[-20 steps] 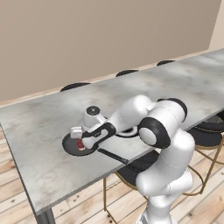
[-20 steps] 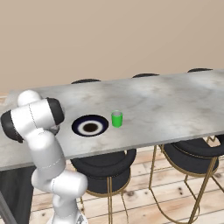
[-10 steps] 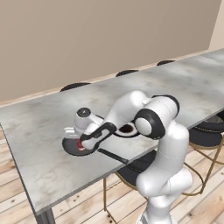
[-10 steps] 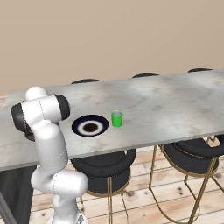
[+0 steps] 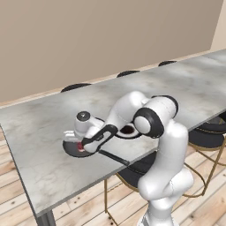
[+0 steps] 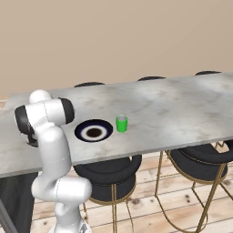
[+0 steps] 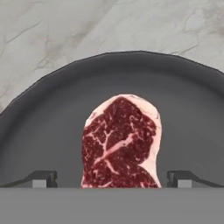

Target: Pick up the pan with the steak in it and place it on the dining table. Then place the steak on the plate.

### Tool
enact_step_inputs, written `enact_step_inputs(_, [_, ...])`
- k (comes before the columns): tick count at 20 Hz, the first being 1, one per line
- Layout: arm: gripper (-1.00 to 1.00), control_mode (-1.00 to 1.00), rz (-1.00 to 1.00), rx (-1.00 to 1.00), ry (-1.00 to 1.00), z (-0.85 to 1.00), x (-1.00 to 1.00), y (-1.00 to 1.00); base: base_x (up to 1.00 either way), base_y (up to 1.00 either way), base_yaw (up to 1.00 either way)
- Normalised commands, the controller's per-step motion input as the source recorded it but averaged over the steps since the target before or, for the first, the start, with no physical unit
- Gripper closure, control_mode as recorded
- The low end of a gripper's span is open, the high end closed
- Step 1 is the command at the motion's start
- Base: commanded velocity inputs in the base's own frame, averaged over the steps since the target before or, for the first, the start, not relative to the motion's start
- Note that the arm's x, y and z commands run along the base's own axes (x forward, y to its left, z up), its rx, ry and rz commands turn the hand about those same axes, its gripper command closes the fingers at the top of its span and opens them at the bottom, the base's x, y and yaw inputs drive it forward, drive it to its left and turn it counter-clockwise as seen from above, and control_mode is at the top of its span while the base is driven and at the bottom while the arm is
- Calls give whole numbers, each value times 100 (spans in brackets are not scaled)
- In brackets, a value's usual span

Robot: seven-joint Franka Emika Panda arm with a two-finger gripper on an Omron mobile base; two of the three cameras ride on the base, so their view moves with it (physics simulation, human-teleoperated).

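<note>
Hand view looks straight down the end effector (image 7: 112, 178) into the pan (image 7: 52, 131), and its two dark fingertips (image 7: 41, 178) stand wide apart at either side of the steak (image 7: 120, 142), so the end effector is open and grips nothing. The spread suits the job: the meat lies between the tips, ready to be pinched from both flanks. Whether the tips already touch the pan floor cannot be told.

Directly beneath the end effector (image 5: 81, 143) in the left base view, a sliver of red steak (image 5: 80, 146) shows under the hand, inside the pan (image 5: 73, 149), which sits flat on the dining table (image 5: 39, 132). Its thin handle (image 5: 114, 158) runs away from the end effector toward the near table edge, so the pan seems already delivered and only the transfer of the meat is left.

Just beyond the pan on the arm's side lies the plate (image 5: 129, 130), close enough that a short carry would probably reach it. From the right base view the plate (image 6: 93, 132) shows its dark rim, pale ring and dark centre, bare of food, waiting for the steak. Further out from the end effector, past the plate, stands a small green cup (image 6: 121, 123), near the plate rim but not touching it; a carry that overshoots the plate could knock it.
</note>
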Motion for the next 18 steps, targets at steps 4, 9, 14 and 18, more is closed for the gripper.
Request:
enact_step_inputs(4, [-100, -100, 0, 3, 2, -28, 22, -7, 0, 0, 0])
enact_step_inputs(9, [-100, -100, 0, 2, 5, -42, 11, -2, 0, 0, 0])
enact_step_inputs(14, [100, -100, 0, 0, 2, -56, 0, 0, 0, 0, 0])
enact_step_inputs(18, [100, -100, 0, -2, 1, -12, 0, 0, 0, 0, 0])
